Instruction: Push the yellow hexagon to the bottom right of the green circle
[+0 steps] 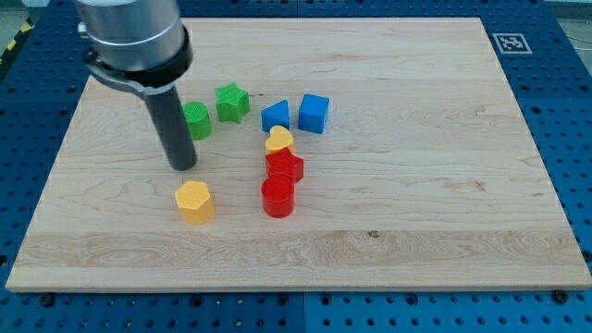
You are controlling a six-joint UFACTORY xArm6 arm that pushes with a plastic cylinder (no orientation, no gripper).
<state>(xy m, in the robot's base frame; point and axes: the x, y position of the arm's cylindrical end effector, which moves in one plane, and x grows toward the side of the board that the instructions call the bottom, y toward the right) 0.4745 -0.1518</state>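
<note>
The yellow hexagon (194, 201) lies on the wooden board, left of centre and toward the view's bottom. The green circle (198, 121) stands above it, partly hidden behind the rod. My tip (183, 167) rests on the board between them, just above and slightly left of the yellow hexagon and just below the green circle. It touches neither block that I can tell.
A green star (232, 102) sits right of the green circle. A blue triangular block (275, 117) and a blue cube (314, 113) lie further right. Below them stand a yellow heart (279, 141), a red star (285, 167) and a red cylinder (277, 197), packed in a column.
</note>
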